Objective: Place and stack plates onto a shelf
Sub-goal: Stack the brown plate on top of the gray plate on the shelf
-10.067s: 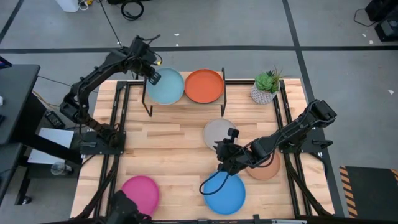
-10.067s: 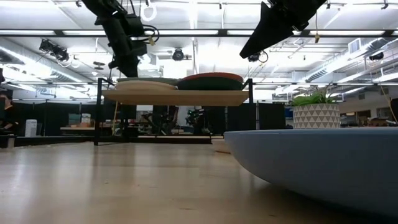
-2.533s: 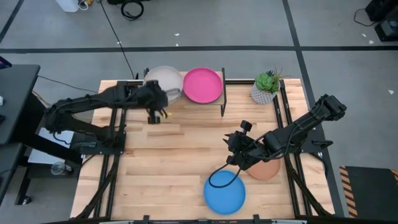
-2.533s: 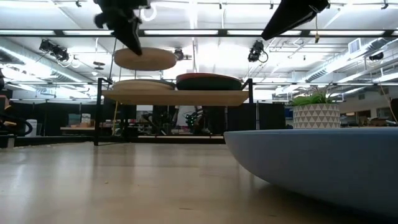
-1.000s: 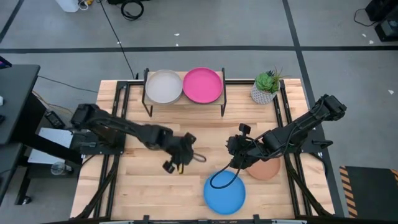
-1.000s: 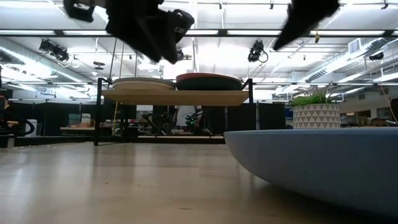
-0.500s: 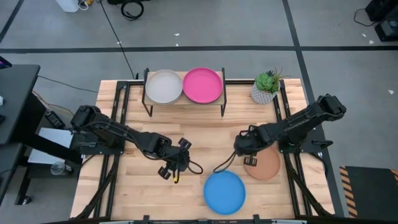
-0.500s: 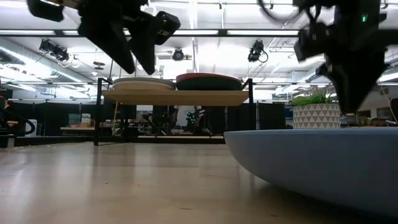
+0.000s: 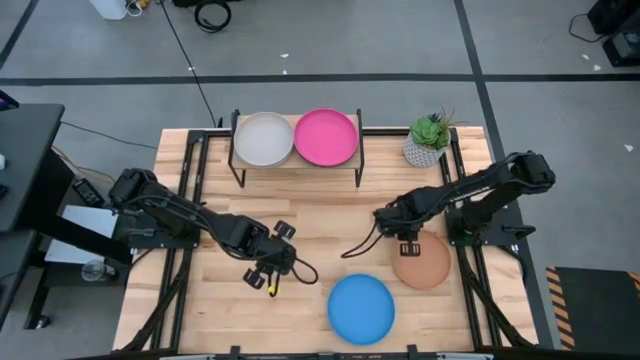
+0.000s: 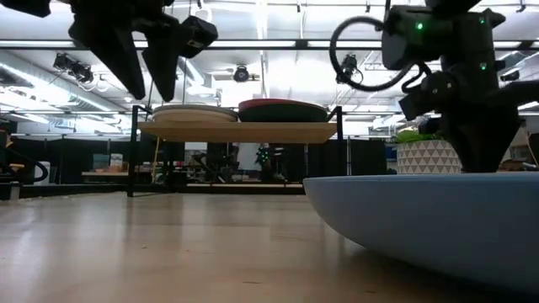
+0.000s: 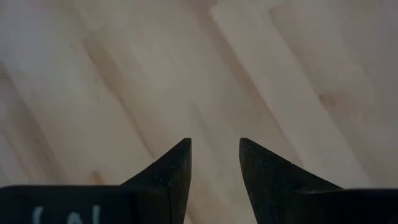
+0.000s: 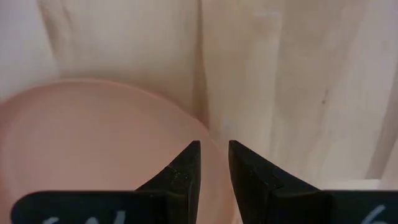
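A: Where do the plates stand?

B: On the shelf (image 9: 296,164) at the table's far edge there are two stacks: a cream-grey plate (image 9: 263,139) tops the left one and a magenta plate (image 9: 325,138) the right one. In the low view both stacks sit side by side on the wooden top. Two more lie on the table (image 9: 320,230): the blue plate (image 9: 361,309) near the front edge and the tan-brown plate (image 9: 422,262) just beside it, toward the right.

A: And the right gripper (image 9: 407,243)?

B: It hangs over the far-left rim of the tan-brown plate. In its wrist view the fingers (image 12: 185,171) are only a narrow gap apart, with the plate's rim under them and nothing held between them.

A: The left gripper (image 9: 270,270)?

B: Over bare wood left of the blue plate, well apart from it. Its wrist view shows the fingertips (image 11: 176,163) parted with a modest gap, empty, only planks beneath.

A: Anything else?

B: A small potted plant (image 9: 428,139) stands at the far right, beside the shelf
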Robot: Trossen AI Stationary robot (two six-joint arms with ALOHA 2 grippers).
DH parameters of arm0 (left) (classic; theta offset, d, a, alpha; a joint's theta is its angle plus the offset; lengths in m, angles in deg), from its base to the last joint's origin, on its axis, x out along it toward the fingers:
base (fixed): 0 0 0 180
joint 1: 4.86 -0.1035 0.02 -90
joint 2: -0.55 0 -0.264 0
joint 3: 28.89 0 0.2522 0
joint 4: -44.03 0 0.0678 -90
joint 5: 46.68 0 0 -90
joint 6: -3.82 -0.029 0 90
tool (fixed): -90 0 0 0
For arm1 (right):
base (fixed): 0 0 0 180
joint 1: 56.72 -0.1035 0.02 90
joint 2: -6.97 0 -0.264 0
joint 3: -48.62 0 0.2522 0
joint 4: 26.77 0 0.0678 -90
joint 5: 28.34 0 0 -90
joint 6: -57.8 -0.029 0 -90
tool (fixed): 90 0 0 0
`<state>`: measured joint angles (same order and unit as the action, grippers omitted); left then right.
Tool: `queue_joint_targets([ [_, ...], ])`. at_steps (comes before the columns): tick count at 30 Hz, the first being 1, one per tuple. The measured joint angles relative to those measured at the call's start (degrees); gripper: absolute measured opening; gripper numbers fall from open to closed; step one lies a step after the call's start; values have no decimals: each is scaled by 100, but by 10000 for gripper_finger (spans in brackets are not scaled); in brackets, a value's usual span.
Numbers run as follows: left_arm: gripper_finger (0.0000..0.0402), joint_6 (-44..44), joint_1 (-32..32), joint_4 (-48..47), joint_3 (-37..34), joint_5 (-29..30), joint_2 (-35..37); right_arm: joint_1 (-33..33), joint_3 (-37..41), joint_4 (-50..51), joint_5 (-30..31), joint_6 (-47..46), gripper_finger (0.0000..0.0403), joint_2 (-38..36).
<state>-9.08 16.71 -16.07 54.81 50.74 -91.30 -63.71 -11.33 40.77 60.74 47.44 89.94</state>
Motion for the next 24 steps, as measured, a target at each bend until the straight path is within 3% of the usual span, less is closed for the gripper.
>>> queue_joint_targets([
  [16,142,23,0,-32,-4,196,138,115,362,-371,-16,459,86,614],
  [24,142,72,0,-446,-10,223,354,174,134,-37,-71,644,17,577],
])
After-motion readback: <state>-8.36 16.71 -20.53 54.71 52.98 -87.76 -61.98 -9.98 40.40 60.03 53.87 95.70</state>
